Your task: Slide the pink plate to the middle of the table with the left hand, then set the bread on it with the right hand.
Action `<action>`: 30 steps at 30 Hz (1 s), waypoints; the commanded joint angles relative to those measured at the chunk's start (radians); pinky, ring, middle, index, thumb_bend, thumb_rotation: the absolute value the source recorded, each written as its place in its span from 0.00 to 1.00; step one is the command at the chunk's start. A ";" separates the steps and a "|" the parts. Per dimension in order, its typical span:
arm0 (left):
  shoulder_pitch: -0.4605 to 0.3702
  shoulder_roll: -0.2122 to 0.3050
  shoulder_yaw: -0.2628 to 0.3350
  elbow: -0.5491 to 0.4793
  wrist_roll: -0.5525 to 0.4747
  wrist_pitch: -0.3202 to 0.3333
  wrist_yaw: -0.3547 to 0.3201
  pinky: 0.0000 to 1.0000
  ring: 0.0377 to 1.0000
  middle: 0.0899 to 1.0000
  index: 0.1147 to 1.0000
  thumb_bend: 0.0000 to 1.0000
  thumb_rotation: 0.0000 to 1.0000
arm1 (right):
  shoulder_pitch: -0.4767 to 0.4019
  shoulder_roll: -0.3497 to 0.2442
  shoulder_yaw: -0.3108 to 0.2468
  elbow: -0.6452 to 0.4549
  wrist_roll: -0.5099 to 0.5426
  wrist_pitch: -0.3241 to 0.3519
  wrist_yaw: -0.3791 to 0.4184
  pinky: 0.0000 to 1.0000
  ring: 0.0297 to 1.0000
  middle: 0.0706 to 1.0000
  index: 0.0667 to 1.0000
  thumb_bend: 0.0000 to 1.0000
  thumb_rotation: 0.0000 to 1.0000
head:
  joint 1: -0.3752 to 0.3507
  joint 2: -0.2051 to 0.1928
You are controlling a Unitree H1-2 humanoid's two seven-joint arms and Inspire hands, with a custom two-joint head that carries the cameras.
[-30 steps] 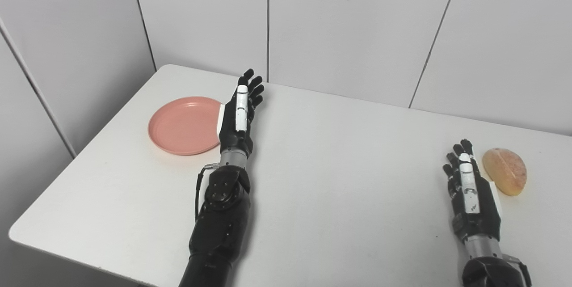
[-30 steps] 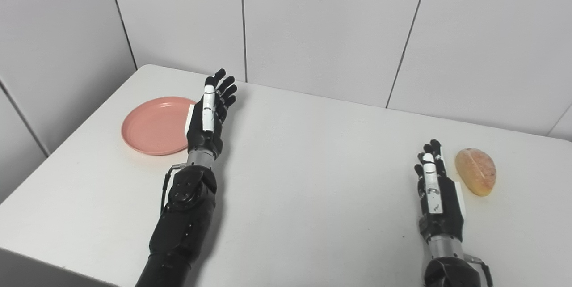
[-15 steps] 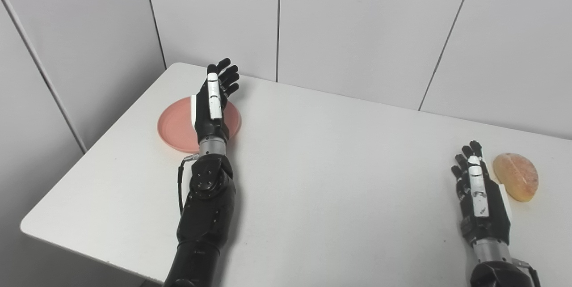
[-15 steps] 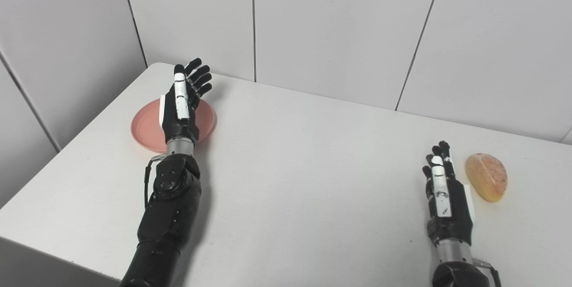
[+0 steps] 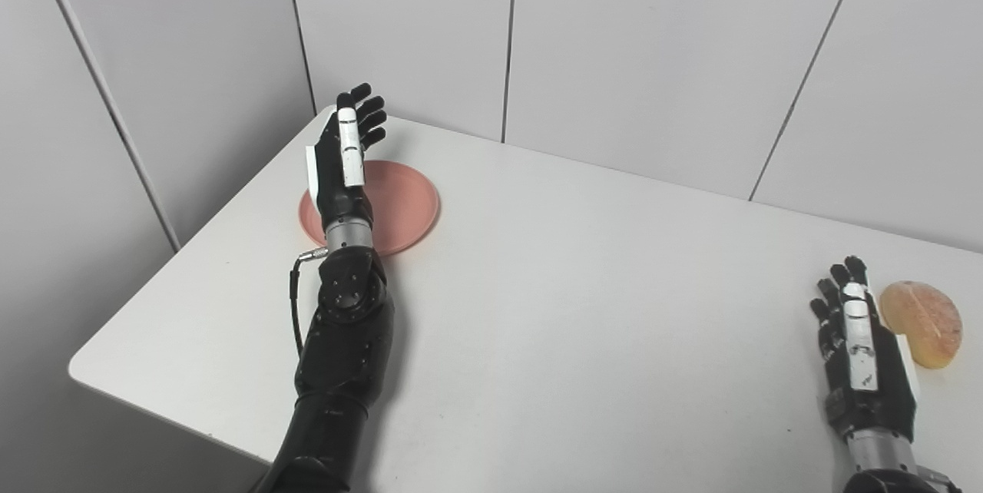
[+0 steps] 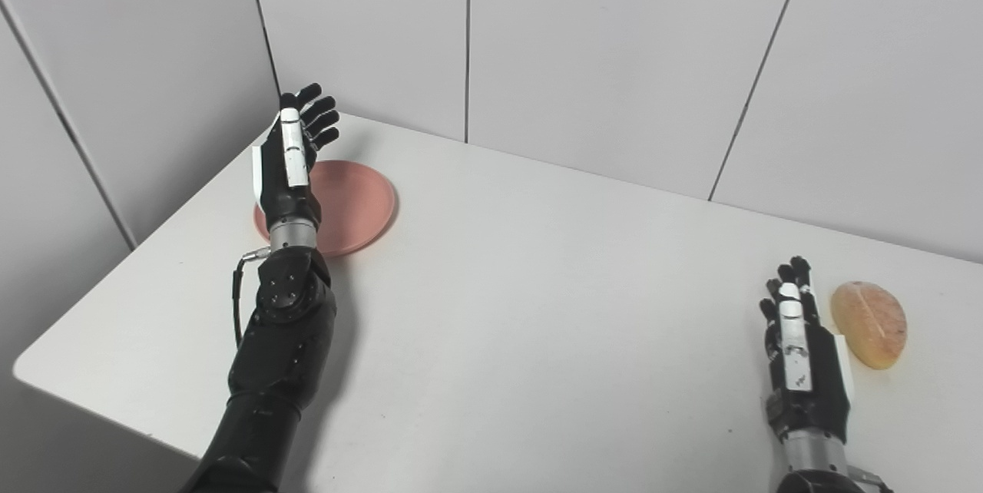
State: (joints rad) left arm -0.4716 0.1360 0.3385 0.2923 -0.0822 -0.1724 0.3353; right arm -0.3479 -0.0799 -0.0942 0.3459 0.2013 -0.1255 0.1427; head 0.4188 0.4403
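Item 1, left hand (image 5: pixel 343 163): held on edge above the left part of the pink plate, fingers extended and apart, nothing grasped. The placement is judged to be preparation for setting the hand against the plate's outer side so that it can be pushed toward the centre of the desk. Contact with the plate cannot be confirmed.

Item 2, pink plate (image 5: pixel 403 201): laid flat near the far left corner of the desk (image 5: pixel 553 309), partly hidden by the left hand and wrist. It is empty and is well apart from the desk's middle; the slide is judged not yet done.

Item 3, right hand (image 6: pixel 802 370): held on edge near the near right corner, fingers loosely extended, nothing grasped. It is judged to be waiting beside its object until the plate is delivered.

Item 4, bread (image 6: pixel 869 322): a rounded, scored loaf lying on the desk near the right edge, just beside the right hand on its outer side. Whether it is touched by the hand cannot be told.
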 commanded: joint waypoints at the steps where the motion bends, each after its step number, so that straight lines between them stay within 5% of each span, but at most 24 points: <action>1: -0.033 0.031 0.004 -0.040 0.027 0.006 0.016 0.74 0.74 0.72 0.70 0.54 1.00 | 0.000 -0.016 -0.006 0.012 0.007 -0.047 0.017 1.00 1.00 1.00 1.00 0.59 0.88 | 0.003 0.000; 16: 0.003 0.120 0.046 0.015 0.067 0.016 0.075 0.83 0.81 0.79 0.78 0.54 1.00 | 0.020 -0.013 0.002 -0.070 -0.005 0.002 0.002 1.00 1.00 1.00 1.00 0.53 0.90 | 0.015 -0.002; 30: 0.006 0.137 0.107 0.131 -0.003 0.003 0.078 0.84 0.82 0.81 0.80 0.52 1.00 | 0.030 -0.008 0.007 -0.120 -0.008 0.038 -0.010 1.00 1.00 1.00 1.00 0.50 0.92 | 0.019 -0.004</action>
State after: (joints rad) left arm -0.4271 0.2466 0.4438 0.4300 -0.0805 -0.1439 0.4150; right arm -0.2947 -0.0868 -0.0864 0.2620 0.1940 -0.0916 0.1356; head 0.4387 0.4357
